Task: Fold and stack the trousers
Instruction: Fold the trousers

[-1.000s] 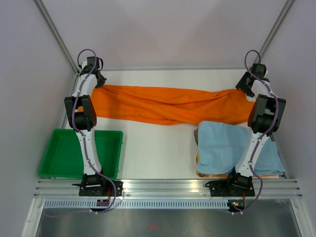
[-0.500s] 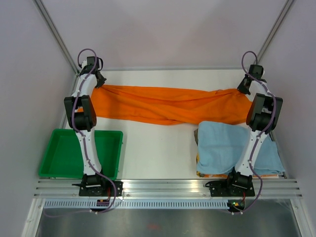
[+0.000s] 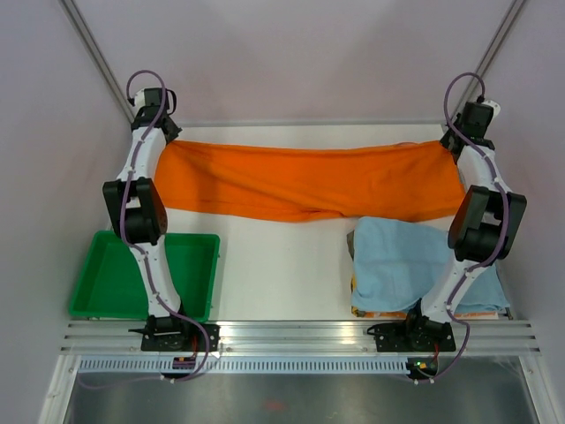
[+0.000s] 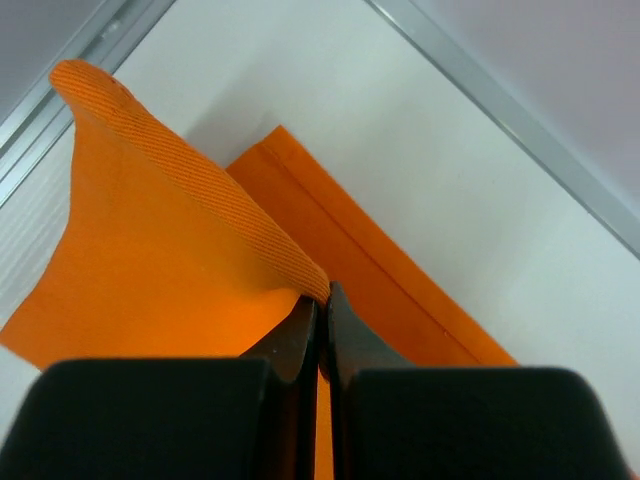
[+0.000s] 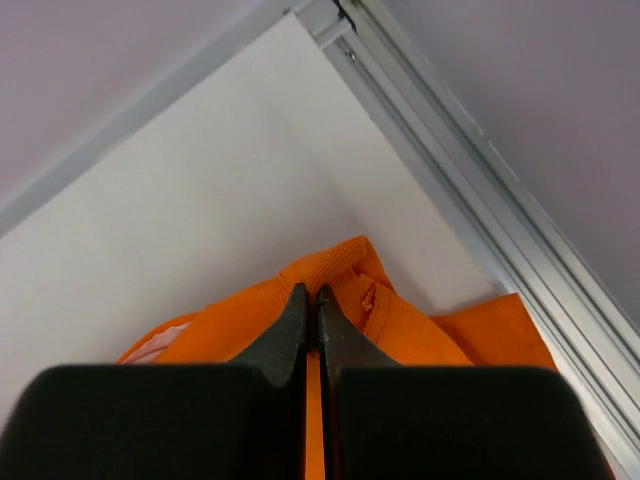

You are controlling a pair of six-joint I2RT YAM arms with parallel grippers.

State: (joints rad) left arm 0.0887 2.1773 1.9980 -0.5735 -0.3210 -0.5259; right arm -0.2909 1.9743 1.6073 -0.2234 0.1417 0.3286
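Note:
The orange trousers (image 3: 309,181) stretch in a wide band across the far half of the table, held up at both ends. My left gripper (image 3: 168,141) is shut on their far left corner; in the left wrist view the jaws (image 4: 322,295) pinch a ribbed edge of the trousers (image 4: 180,250). At the far right my right gripper (image 3: 455,143) is shut on the other corner. The right wrist view shows its jaws (image 5: 312,297) closed on a bunched hem of the trousers (image 5: 400,320). The lower edge sags toward the table's middle.
A green tray (image 3: 106,274) sits at the near left by the left arm's base. A light blue cloth (image 3: 397,265) lies at the near right, over something orange at its front edge, and right by the trousers' lower edge. Metal frame rails run along the table's back and sides.
The right gripper has shut on the trousers' right corner. Both arms then lifted and drew apart toward the back corners, pulling the twisted cloth into a taut, flatter band.

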